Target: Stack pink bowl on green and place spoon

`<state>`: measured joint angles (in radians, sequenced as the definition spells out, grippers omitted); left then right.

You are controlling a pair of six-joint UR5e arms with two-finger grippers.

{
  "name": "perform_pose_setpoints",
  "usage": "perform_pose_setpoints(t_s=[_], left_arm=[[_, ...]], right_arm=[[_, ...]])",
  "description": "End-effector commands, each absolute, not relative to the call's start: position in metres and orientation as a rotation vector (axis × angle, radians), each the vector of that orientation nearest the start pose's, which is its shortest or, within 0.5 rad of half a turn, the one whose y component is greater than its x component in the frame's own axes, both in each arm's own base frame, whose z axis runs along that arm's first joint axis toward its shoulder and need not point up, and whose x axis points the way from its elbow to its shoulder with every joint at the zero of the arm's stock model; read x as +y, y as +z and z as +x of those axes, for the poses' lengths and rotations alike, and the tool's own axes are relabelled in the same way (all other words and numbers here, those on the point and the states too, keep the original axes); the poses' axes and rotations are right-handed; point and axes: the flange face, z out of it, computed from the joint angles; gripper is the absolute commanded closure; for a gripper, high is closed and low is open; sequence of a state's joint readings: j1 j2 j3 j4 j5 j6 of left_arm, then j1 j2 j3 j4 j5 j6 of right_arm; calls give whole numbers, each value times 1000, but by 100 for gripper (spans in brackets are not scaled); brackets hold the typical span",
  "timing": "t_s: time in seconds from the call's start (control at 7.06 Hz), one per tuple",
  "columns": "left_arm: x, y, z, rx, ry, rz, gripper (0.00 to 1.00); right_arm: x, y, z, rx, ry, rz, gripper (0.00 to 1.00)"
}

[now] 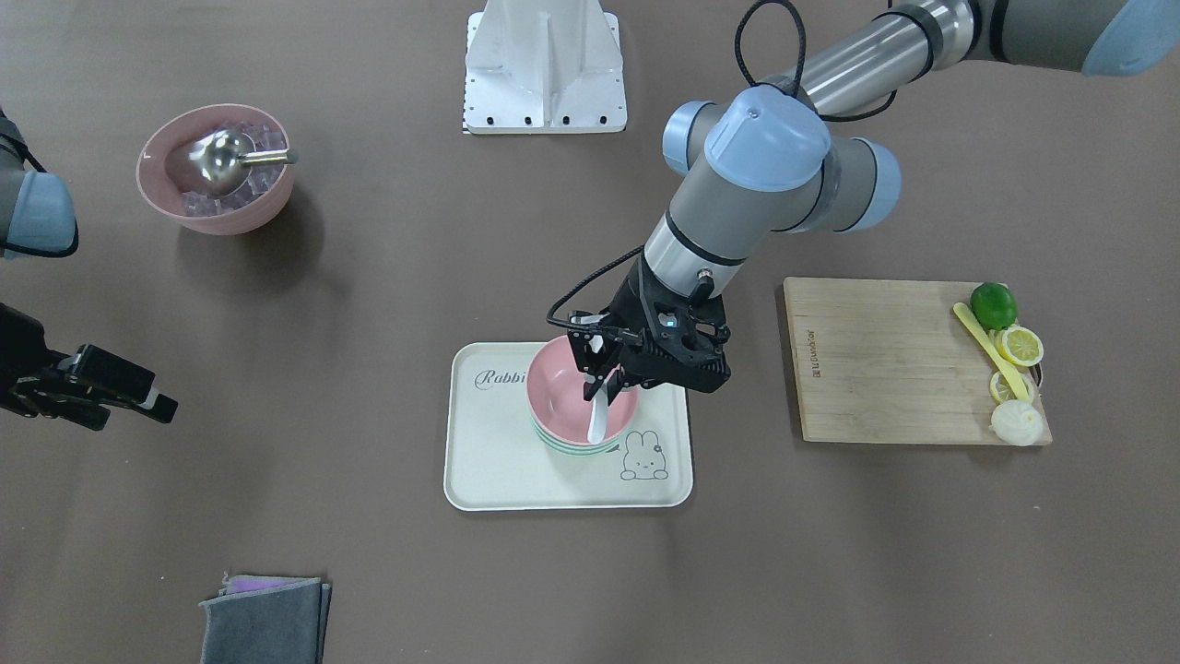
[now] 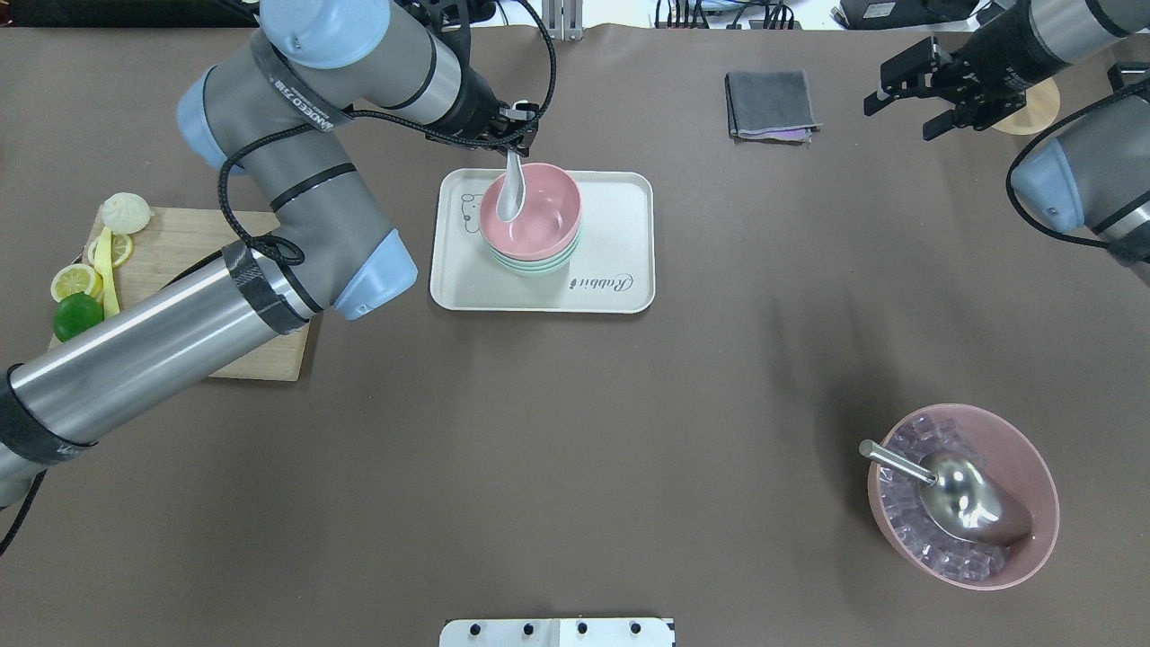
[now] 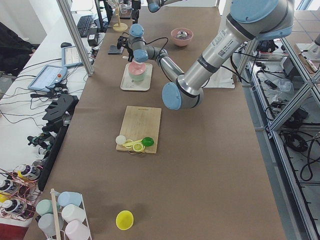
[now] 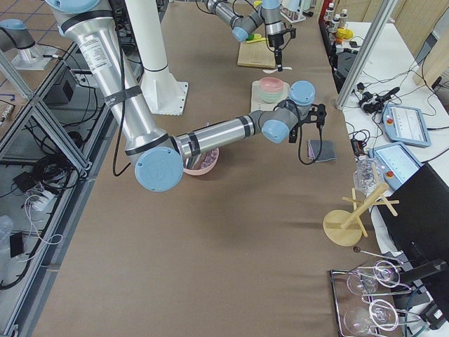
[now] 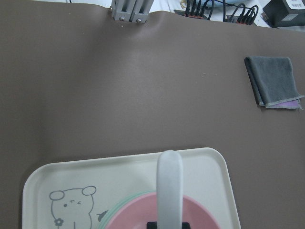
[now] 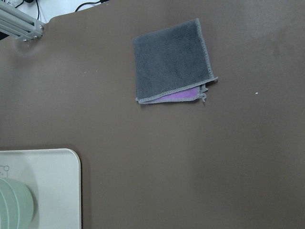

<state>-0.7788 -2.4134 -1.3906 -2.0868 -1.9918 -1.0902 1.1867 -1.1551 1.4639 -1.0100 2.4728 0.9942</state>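
Note:
The pink bowl (image 1: 564, 389) sits nested on the green stack (image 1: 579, 450) on a cream rabbit tray (image 1: 484, 461). It also shows in the overhead view (image 2: 544, 216) on the green stack (image 2: 539, 267). My left gripper (image 1: 601, 376) is shut on the handle of the white spoon (image 1: 597, 420). The spoon (image 2: 509, 193) hangs tip-down over the pink bowl's left part. The exterior right view shows it a little above the bowl. The left wrist view shows the spoon (image 5: 170, 183) over the pink bowl (image 5: 202, 214). My right gripper (image 2: 909, 97) is open and empty, far to the right.
A ridged pink bowl (image 2: 1033, 485) with ice cubes and a steel scoop stands at the near right. A cutting board (image 1: 876, 360) with lime, lemon slices and a yellow utensil lies on my left. A folded grey cloth (image 2: 771, 103) lies beyond the tray.

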Motion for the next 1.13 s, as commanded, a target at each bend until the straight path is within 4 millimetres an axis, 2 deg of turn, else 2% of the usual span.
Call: perform_pose_setpoints(t_s=[0.0, 0.14, 0.28, 0.43, 0.71, 0.85, 0.99], left_arm=[[-590, 136, 470, 1160, -13, 407, 3], [-592, 137, 468, 1156, -19, 411, 2], [-592, 141, 462, 1162, -8, 432, 2], [-581, 184, 437, 1149, -31, 456, 2], [-562, 256, 375, 1027, -146, 569, 2], [-566, 275, 331, 995, -172, 578, 2], [-584, 306, 265, 929, -104, 539, 2]], right_arm=[[-624, 423, -175, -1136, 139, 103, 0], [-623, 434, -165, -1125, 131, 115, 0], [-622, 449, -147, -1109, 126, 133, 0], [-622, 486, -112, -1069, 113, 156, 0], [-613, 576, -39, -884, 8, 171, 0], [-603, 616, -5, -724, -63, 130, 0], [-600, 630, 7, -649, -96, 81, 0]])
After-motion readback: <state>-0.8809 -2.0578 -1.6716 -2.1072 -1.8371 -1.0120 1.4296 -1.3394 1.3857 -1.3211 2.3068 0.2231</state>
